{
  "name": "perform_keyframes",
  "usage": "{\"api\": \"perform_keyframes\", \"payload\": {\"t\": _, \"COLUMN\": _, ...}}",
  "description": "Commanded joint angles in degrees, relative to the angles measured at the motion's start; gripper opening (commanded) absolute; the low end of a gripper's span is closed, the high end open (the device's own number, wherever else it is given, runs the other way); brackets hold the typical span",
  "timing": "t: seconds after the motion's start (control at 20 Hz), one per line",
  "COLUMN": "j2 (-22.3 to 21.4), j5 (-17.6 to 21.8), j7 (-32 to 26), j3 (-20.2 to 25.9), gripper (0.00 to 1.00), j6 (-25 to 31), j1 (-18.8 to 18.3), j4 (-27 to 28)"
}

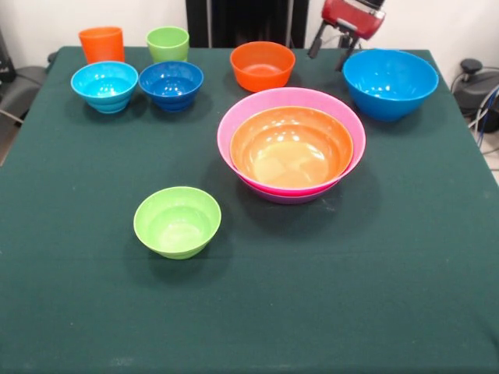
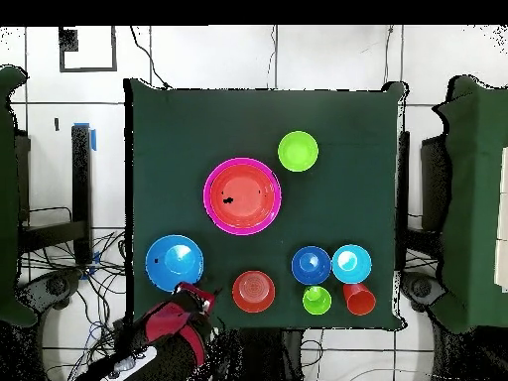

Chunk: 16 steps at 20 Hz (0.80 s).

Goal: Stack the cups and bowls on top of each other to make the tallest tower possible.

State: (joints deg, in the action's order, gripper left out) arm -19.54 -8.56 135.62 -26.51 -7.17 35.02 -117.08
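- The gripper (image 1: 329, 48) hangs at the robot's edge of the bench, just beside the big blue bowl (image 1: 390, 82), on the side toward the middle of that edge. Two dark fingers (image 1: 316, 43) point down, spread a little, with nothing between them.
- The tower (image 1: 291, 145) sits near the middle of the bench: an orange bowl (image 1: 290, 148) nested in a pink bowl (image 1: 234, 132), with a purple rim just showing underneath.
- The big blue bowl stands alone at the corner by the robot and is by far the loose piece nearest the jaws. In the overhead view the gripper (image 2: 194, 298) sits just off its rim (image 2: 175, 262), toward the robot.
- I judge that bowl to be the next thing to push aside. It is round, so no axis matters; the jaws need only push against the near wall.
- Along the same edge stand a small orange bowl (image 1: 263, 65), a dark-blue bowl (image 1: 171, 84), a light-blue bowl (image 1: 104, 86), a green cup (image 1: 168, 44) and an orange cup (image 1: 101, 44).
- A small green bowl (image 1: 177, 221) sits apart, toward the edge away from the robot.
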Motion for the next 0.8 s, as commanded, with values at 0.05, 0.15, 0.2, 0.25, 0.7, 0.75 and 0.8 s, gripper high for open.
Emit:
{"api": "perform_keyframes", "payload": {"t": 0.05, "j2": 2.27, "j5": -7.06, "j7": 7.35, "j3": 2.96, "gripper": 1.0, "j6": 8.58, "j1": 3.26, "j4": 10.45}}
{"api": "perform_keyframes", "payload": {"t": 0.15, "j2": 2.48, "j5": -8.03, "j7": 7.12, "j3": 2.73, "gripper": 1.0, "j6": 10.11, "j1": 3.84, "j4": 11.71}}
{"api": "perform_keyframes", "payload": {"t": 0.2, "j2": 2.53, "j5": -8.35, "j7": 6.88, "j3": 2.59, "gripper": 1.0, "j6": 10.83, "j1": 4.07, "j4": 12.33}}
{"api": "perform_keyframes", "payload": {"t": 0.25, "j2": 2.57, "j5": -8.59, "j7": 6.67, "j3": 2.55, "gripper": 1.0, "j6": 11.62, "j1": 4.18, "j4": 12.97}}
{"api": "perform_keyframes", "payload": {"t": 0.7, "j2": 3.9, "j5": -9.94, "j7": 5.86, "j3": 4.07, "gripper": 1.0, "j6": 16.94, "j1": 4.15, "j4": 19.88}}
{"api": "perform_keyframes", "payload": {"t": 0.75, "j2": 3.31, "j5": -9.24, "j7": 4.94, "j3": 6.04, "gripper": 1.0, "j6": 16.96, "j1": 2.53, "j4": 20.25}}
{"api": "perform_keyframes", "payload": {"t": 0.8, "j2": 2.71, "j5": -8.53, "j7": 4.01, "j3": 8.01, "gripper": 1.0, "j6": 16.97, "j1": 0.91, "j4": 20.62}}
